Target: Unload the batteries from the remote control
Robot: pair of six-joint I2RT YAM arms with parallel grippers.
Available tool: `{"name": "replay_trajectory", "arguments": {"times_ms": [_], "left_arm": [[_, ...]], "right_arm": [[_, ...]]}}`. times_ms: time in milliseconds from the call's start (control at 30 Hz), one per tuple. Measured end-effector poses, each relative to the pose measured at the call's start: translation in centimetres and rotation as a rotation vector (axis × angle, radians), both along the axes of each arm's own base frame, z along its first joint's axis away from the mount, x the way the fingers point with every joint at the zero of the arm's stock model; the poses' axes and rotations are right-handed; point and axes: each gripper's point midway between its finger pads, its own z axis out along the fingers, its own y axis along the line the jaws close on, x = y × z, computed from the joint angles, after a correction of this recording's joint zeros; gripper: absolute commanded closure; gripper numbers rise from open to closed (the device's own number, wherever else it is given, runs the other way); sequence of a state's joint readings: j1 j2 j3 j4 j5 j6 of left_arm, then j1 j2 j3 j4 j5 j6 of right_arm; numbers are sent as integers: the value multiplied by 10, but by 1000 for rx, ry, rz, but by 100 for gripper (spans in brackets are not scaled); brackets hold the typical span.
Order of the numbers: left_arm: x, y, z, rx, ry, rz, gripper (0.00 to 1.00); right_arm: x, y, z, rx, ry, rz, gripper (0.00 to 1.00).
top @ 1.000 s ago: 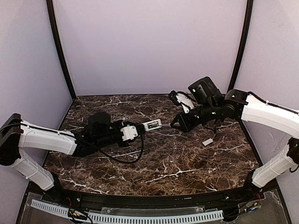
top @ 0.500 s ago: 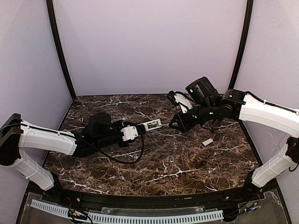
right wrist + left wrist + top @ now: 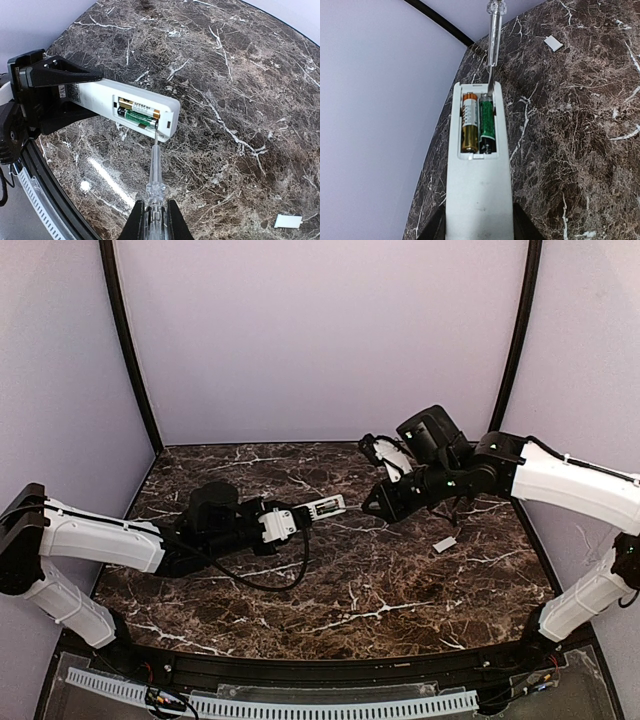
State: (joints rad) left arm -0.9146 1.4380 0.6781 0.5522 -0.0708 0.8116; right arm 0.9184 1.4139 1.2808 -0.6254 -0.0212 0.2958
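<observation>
Remote control (image 3: 479,195) is hanging over the marble table (image 3: 240,75), clamped in the left gripper (image 3: 302,513), two batteries (image 3: 137,114) showing in its open bay. Beyond, the right gripper (image 3: 156,220), pinching a screwdriver (image 3: 155,167), is sitting slightly closer than a second ago, tip at the green battery (image 3: 487,125).

The remote control (image 3: 326,507) is a slim, flat white bar. It is clamped at one end in the left gripper (image 3: 303,512) and juts out level over the middle of the table, somewhat nearer the far edge. Its battery bay faces up with the cover off. Two batteries lie in it side by side, lengthwise: a gold and orange one (image 3: 469,122) and a green and black one (image 3: 487,125), both seated.
</observation>
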Motion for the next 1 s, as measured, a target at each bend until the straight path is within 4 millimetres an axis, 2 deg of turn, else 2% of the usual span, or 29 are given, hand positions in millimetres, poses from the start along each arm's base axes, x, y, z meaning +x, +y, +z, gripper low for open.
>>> {"name": "replay_trajectory", "arguments": {"times_ms": [1000], "left_arm": [[2,5,-6,21,16,27,100]], "right_arm": [[3,12,-9,58,46,-44,100]]}}
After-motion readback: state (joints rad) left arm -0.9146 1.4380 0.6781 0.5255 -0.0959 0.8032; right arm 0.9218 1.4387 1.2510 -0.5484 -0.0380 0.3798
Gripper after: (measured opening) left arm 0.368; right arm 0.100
